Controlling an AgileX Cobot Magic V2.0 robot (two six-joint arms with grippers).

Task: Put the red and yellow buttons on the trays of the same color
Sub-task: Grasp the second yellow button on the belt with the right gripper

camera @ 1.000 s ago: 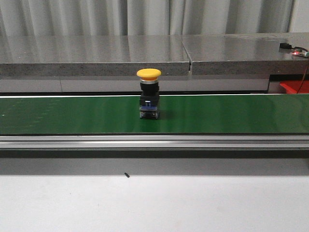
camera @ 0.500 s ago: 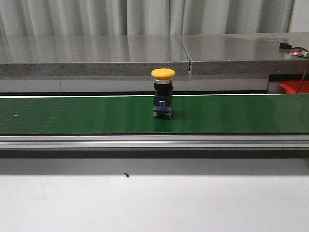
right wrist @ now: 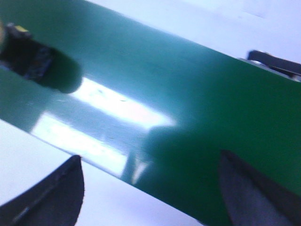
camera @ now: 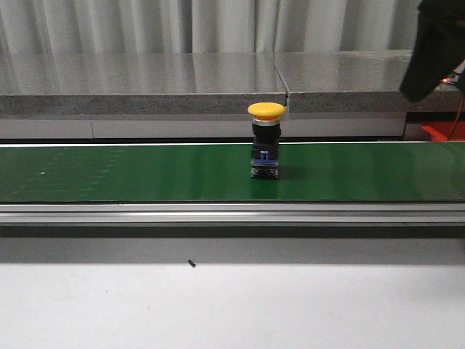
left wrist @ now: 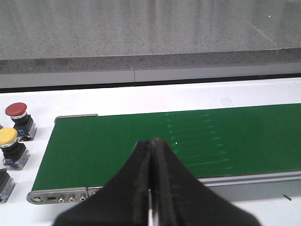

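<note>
Button (camera: 266,141), the yellow one, stands upright on the green belt (camera: 131,173), and seen from the right claw (right wrist: 150,197), whose jaws are wide apart above the belt, it is only a dark blur in a corner; I judge it small, hard and light but top-heavy, so the dark body under the smooth cap is the better place to grip. The left claw (left wrist: 151,188) is pressed together over the belt's end, where more buttons stand. Trays are hidden, except maybe a red edge (camera: 443,131).

front view level across green belt (camera: 131,173), wrist views above it
</note>
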